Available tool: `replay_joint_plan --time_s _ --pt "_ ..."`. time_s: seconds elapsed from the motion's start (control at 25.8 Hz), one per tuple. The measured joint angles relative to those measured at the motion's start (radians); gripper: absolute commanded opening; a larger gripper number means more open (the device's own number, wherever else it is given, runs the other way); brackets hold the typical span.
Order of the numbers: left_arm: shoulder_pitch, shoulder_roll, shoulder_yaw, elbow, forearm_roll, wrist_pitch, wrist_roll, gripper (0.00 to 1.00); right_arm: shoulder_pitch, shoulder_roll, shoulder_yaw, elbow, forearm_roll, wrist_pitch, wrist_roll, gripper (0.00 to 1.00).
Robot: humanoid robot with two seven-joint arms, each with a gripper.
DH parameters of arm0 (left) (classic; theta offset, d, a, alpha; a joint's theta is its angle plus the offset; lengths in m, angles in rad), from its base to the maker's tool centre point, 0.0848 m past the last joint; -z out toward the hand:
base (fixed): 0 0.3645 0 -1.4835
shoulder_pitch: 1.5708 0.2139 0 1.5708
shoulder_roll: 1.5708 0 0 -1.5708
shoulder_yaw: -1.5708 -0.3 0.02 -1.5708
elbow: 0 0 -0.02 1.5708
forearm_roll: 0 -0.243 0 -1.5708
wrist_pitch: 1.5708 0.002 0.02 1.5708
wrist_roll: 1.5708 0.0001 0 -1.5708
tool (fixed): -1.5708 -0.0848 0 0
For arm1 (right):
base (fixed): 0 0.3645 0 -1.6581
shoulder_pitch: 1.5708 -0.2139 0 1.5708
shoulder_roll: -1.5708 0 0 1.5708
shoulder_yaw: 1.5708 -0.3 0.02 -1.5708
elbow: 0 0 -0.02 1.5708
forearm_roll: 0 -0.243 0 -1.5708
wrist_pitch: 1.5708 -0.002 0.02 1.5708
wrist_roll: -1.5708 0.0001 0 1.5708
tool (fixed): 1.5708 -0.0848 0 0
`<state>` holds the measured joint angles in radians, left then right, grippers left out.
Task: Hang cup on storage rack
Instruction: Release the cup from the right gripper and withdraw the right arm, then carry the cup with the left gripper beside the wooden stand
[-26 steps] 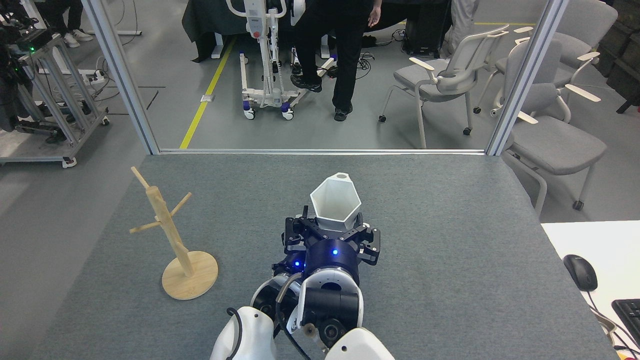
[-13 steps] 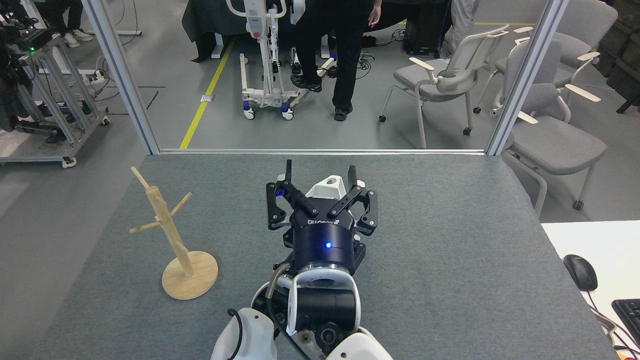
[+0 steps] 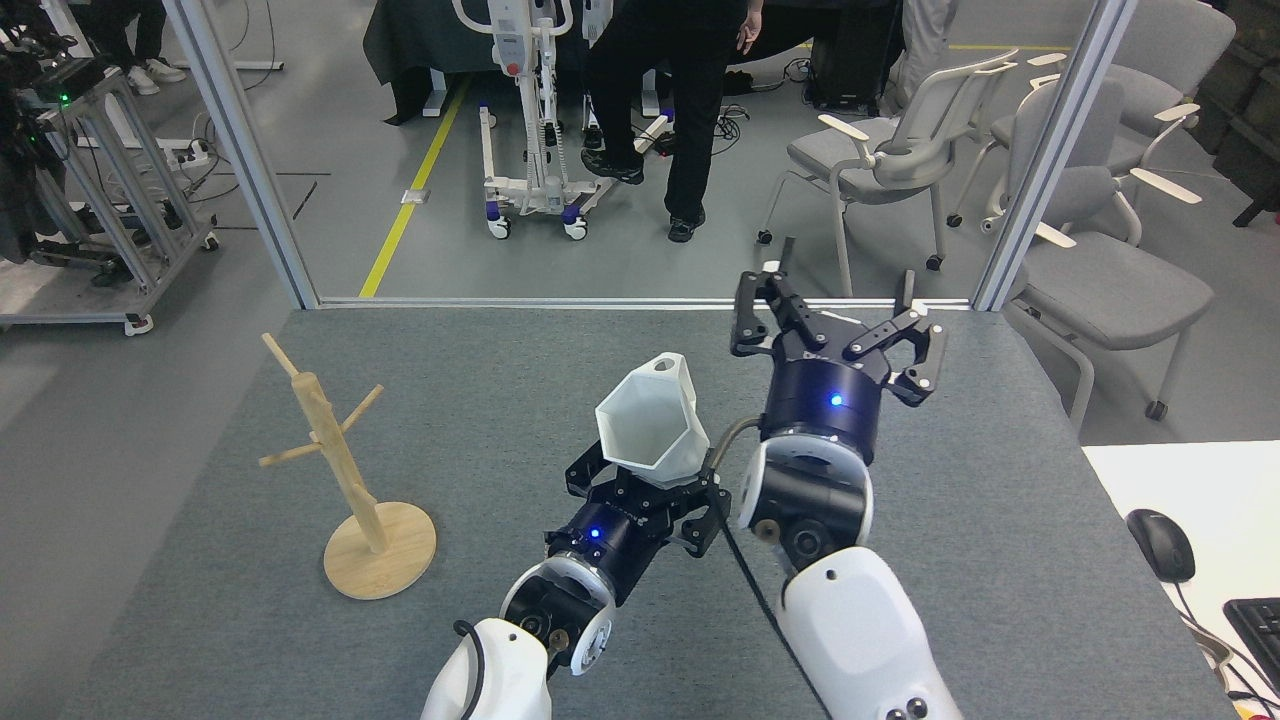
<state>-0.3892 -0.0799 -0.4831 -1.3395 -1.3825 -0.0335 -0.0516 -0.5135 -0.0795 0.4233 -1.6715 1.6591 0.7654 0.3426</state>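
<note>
- Since half a second earlier, the right gripper (image 3: 842, 292) had swung off the cup to the far right, uncovering it, and the cup had tilted a little to the left.
- The left gripper (image 3: 648, 478) was closed around the lower body of the white faceted cup with a hexagonal rim (image 3: 652, 423), holding it mouth-up above the grey felt-covered table (image 3: 950, 500). Gripping low probably kept the small handle with its round hole (image 3: 664, 367), on the cup's far side, free for a peg.
- The right gripper had its black fingers spread wide and nothing between them, near the table's far edge, seemingly still swinging out of the way after a handover.
- The light wooden mug tree with a slim post and angled pegs on a round base (image 3: 350, 480) stood well apart to the near left, every peg bare.
- Beyond the table, a person's dark-trousered legs (image 3: 690, 120) and grey chairs (image 3: 900, 150) were on the floor.
</note>
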Motion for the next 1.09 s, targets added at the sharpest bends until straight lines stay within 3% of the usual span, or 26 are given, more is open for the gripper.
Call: replay_joint_plan --time_s 0.23,0.47,0.74,0.89,1.09 --pt "0.077 0.017 0.0 -0.042 -0.082 0.003 0.039 0.0 0.065 -0.095 -0.139 0.067 -0.026 -0.076 -0.032 0.99" --pt "0.256 0.078 0.011 -0.138 -0.114 0.033 0.156 0.0 0.139 -0.119 -0.28 0.158 -0.028 -0.231 -0.054 0.99" --pt "0.464 0.155 0.092 -0.215 -0.117 0.17 0.323 0.0 0.251 -0.09 -0.52 0.243 -0.029 -0.636 -0.303 0.99" --pt "0.54 0.167 0.211 -0.237 -0.117 0.206 0.379 0.0 0.342 -0.047 -0.548 0.261 -0.029 -0.695 -0.452 0.99" --pt "0.571 0.181 0.301 -0.244 -0.116 0.305 0.39 0.0 0.458 -0.004 -0.537 0.263 -0.036 -0.671 -0.503 0.99"
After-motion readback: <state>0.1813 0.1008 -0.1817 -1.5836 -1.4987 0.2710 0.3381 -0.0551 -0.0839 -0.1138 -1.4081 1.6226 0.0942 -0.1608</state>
